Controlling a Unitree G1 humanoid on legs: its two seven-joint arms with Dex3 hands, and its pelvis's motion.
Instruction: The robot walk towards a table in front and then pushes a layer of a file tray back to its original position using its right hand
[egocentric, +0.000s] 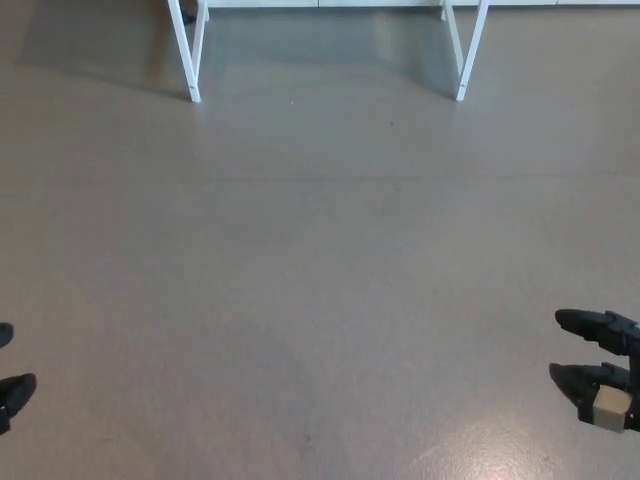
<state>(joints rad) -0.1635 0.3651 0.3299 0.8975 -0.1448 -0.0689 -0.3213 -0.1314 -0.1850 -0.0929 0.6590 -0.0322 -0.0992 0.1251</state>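
Downward, from the head view, looked onto a broad stretch of grey-brown floor (320, 290) filling nearly the whole frame. Caught only the white foot of a cabinet front along the very top, too thin a strip to show what stood upon it. Could not place the file tray: hidden above the upper border, out of sight. Showed two pairs of slim white legs in front of that strip, the left legs (190, 55) slanting down to feet on the floor, the right legs (466, 55) doing the same further along. Lay well apart from both hands, with bare floor between. Held a darker patch of shade (320, 55) on the floor between the legs, and a faint straight seam (300, 180) running across from side to side lower down. Gave back pale glossy reflections (500, 455) near the bottom right corner.

Entered at the right border as the right hand (600, 365), black, with two thick fingers (585, 323) pointing toward the middle of the picture, one above the other, spread with floor showing between them and nothing held. Carried a small pale block (612, 405) on its lower part. Hung above the floor, touching nothing.

Appeared at the left border only as two dark fingertips of the left hand (14, 392), mostly cut off by the frame; spread, with floor showing between them.
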